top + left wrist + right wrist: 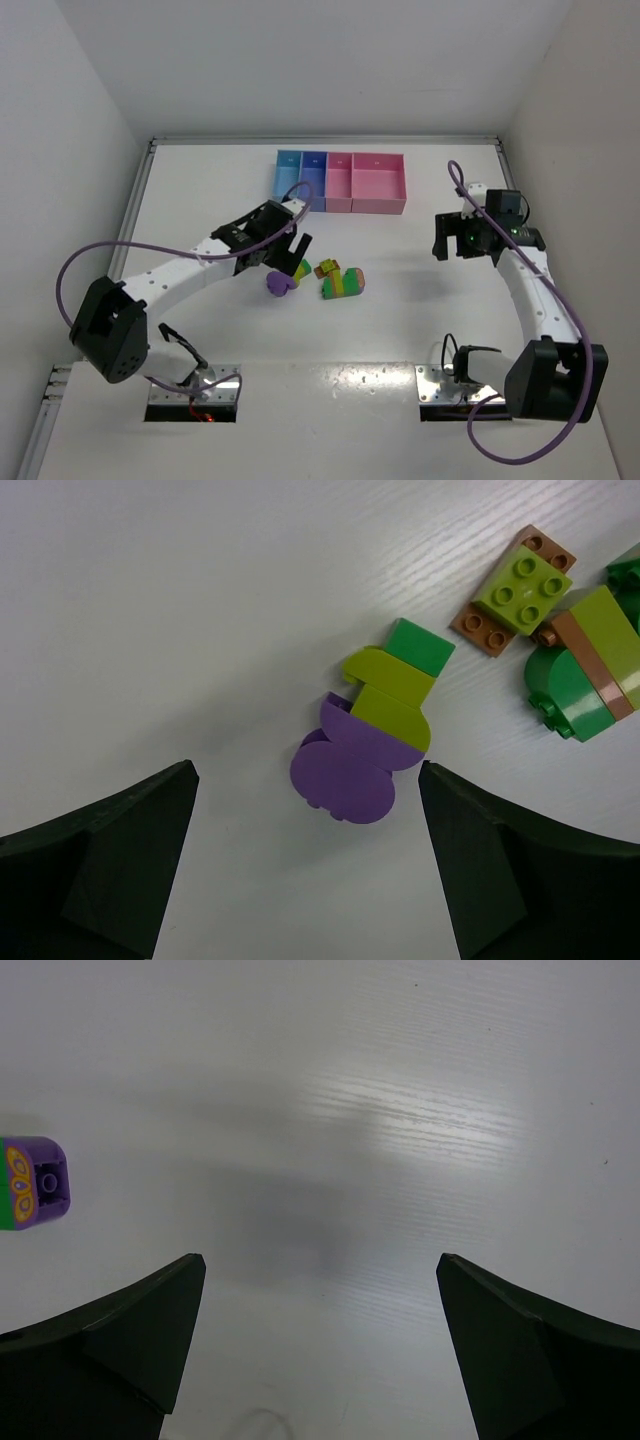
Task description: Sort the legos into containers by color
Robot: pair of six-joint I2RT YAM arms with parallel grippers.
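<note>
The left gripper [307,780] has its two dark fingers spread wide and grips nothing. Below them, lying on the white table [200,200], is a small clump of bricks [365,750]: a rounded purple piece nearest the wrist, lime-green pieces on top of it and a darker green block at the far end. The clump's lime edge only looks close to the finger on the right of the wrist view; the clump lies well below the fingers. Just beyond it sit a lime plate on a brown brick [515,590] and, beside that, a striped clump [590,665] of green, lime and brown layers. From above, these three groups lie close together in the middle of the table, with the left arm reaching over them. The right gripper [320,1265] is also wide open and empty, hanging above bare table well off to the right. Only a purple brick end [35,1182] shows at the left edge of its view. The row of four joined bins [340,180], light blue, blue and two pink, stands at the far side of the table, apart from the bricks.
</note>
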